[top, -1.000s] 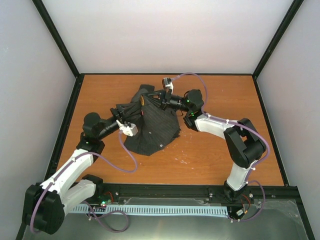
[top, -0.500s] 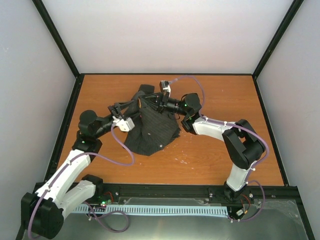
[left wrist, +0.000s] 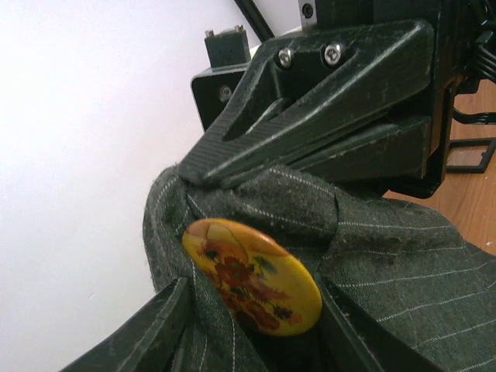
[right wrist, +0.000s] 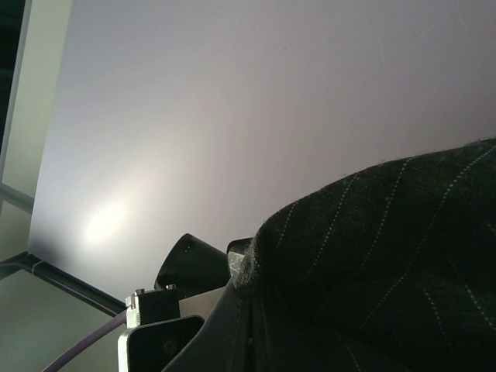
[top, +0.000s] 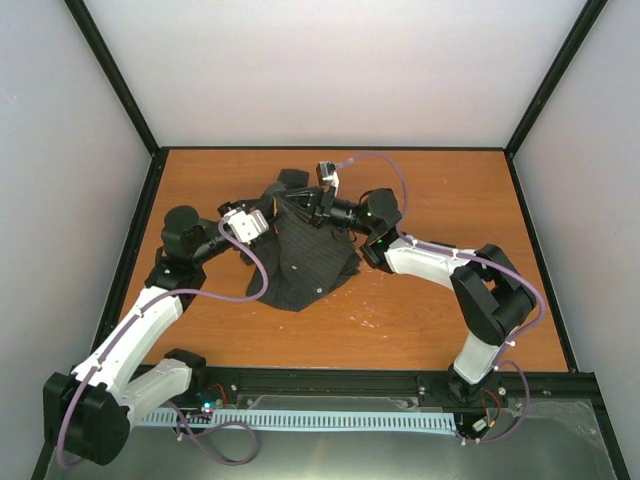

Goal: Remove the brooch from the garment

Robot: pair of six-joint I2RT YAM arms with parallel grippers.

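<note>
The garment is a dark pinstriped cloth lying mid-table, with its far edge lifted. My right gripper is shut on that lifted fold; its black fingers show in the left wrist view, clamping the garment just above the brooch. The brooch is a round yellow badge with red flowers, pinned to the fold. It shows as a small golden spot in the top view. My left gripper has a finger on each side of the brooch, touching its edges. In the right wrist view the garment covers the right gripper.
Black frame rails edge the wooden table, with pale walls behind them. The left arm's purple cable loops over the garment's left side.
My left gripper has moved up slightly at the lifted fold, and now sits around the brooch. My right gripper has shifted slightly left, still holding the fold.
</note>
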